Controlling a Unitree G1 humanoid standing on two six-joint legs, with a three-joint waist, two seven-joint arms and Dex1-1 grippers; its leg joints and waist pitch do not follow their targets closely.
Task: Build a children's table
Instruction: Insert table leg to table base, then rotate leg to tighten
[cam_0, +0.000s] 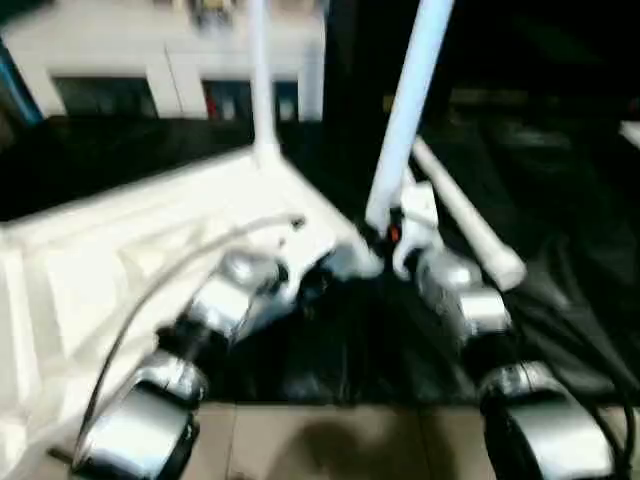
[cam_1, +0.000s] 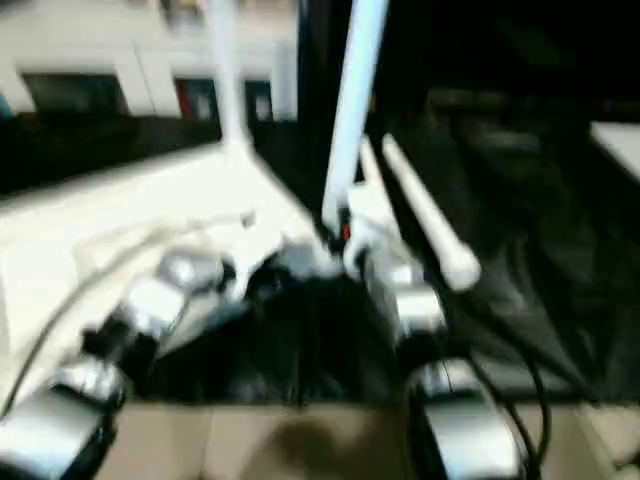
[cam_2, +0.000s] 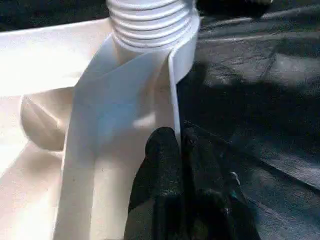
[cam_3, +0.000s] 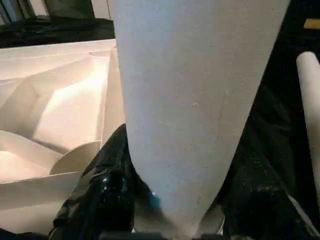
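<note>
Left gripper (cam_2: 180, 145): I see jaws together, at the tabletop (cam_0: 150, 240) rim by its near corner socket (cam_2: 150, 25). Right gripper (cam_3: 175, 200): jaws clamped on an upright leg (cam_0: 405, 110) at that corner. Tabletop lies underside-up on black sheet (cam_0: 560, 180); a loose leg (cam_0: 465, 220) just beyond, another leg (cam_0: 260, 80) standing at far corner.

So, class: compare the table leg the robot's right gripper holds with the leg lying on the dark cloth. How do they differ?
The held leg stands nearly upright at the tabletop; the loose leg lies flat. The right gripper grips the held leg; nothing touches the loose leg. Both are white tapered tubes.
</note>
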